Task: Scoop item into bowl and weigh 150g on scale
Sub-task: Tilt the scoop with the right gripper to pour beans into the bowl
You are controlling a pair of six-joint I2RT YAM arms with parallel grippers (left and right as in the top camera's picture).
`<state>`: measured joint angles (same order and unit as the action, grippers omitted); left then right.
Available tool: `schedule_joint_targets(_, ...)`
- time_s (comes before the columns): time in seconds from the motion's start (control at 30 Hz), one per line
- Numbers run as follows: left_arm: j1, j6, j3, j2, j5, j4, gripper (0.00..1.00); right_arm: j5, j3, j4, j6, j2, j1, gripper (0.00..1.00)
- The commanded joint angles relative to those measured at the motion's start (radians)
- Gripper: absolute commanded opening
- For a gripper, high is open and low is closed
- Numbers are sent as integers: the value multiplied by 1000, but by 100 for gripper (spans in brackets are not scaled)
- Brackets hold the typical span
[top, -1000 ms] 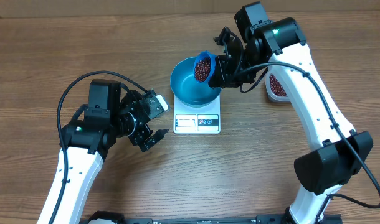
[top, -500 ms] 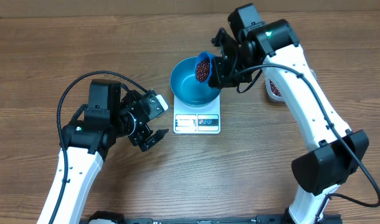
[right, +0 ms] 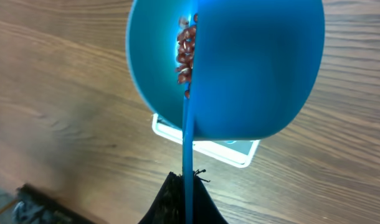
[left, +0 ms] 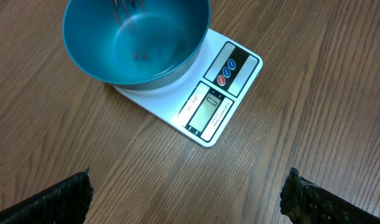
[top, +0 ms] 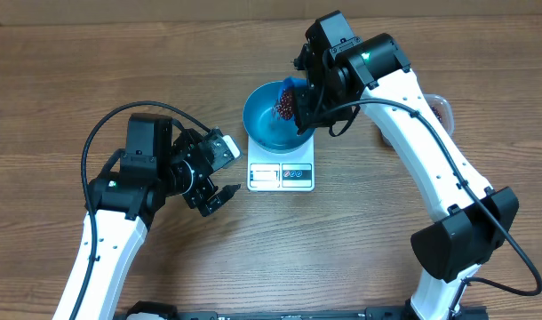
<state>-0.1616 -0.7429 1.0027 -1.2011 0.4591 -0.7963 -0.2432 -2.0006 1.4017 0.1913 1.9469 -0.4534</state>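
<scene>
The teal-blue bowl (top: 269, 123) stands on the white scale (top: 282, 175). My right gripper (top: 305, 89) is shut on the flat handle (right: 188, 155) of a small blue scoop (right: 258, 68), tipped on its side over the bowl's right half. Red-brown beans (right: 186, 53) spill from the scoop's edge toward the bowl (right: 151, 68). In the left wrist view the bowl (left: 90, 37) holds a few blurred beans (left: 137, 55), and the scale (left: 222, 93) shows its display. My left gripper (top: 219, 197) hangs open left of the scale, fingertips (left: 65, 199) wide apart over bare wood.
A clear tub (top: 438, 108) holding beans stands at the right, partly behind the right arm. The left arm's black cable (top: 107, 133) loops over the table on the left. Bare wood lies in front of the scale.
The right arm has swung left and rolled the scoop over the bowl, so beans now pour out. The tub shows more. The left arm has not moved.
</scene>
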Motion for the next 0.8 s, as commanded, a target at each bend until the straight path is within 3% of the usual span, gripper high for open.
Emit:
schedule_joint_targets(0.0, 4, -19, -6, -5, 2, -1, 100, 64, -1, -12, 18, 4, -17, 4)
schedule_joint_targets(0.77, 4, -19, -6, -5, 2, -1, 100, 187, -1, -17, 23, 68, -64, 4)
